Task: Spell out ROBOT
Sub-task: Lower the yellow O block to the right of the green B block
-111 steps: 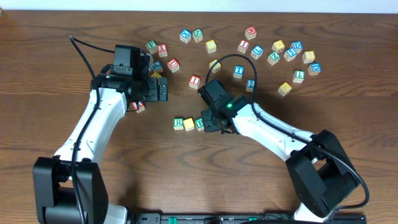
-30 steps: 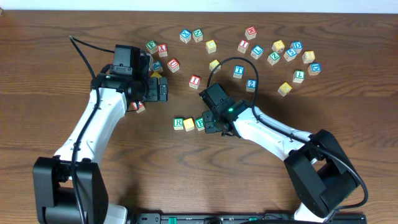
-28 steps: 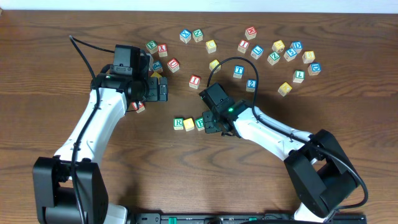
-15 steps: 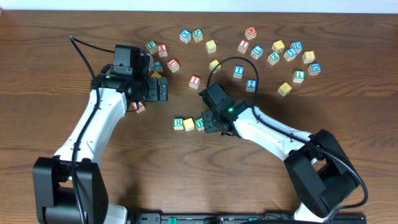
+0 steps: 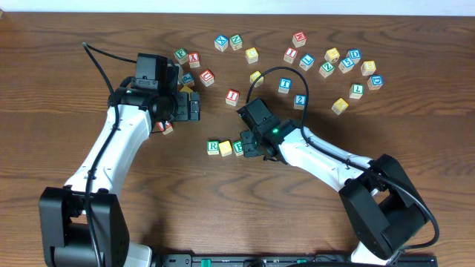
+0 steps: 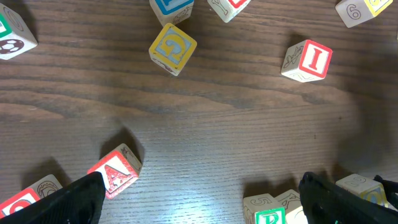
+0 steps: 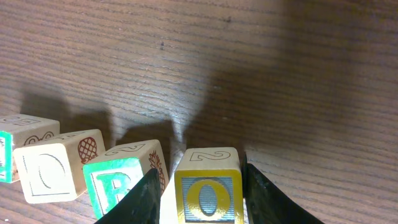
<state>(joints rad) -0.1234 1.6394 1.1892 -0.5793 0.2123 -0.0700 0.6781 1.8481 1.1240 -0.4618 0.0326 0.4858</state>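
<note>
While between right tool's open fingers, O cube (image 7: 208,196).

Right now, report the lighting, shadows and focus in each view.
Overhead: even light on the table, sharp throughout, only soft shadows. Left wrist: the I cube is crisp, the left fingers are dark and blurred at the bottom corners, and the wood is dimmer at right. Right wrist: a broad shadow covers the upper right, and the O cube between the right fingers is readable.
</note>
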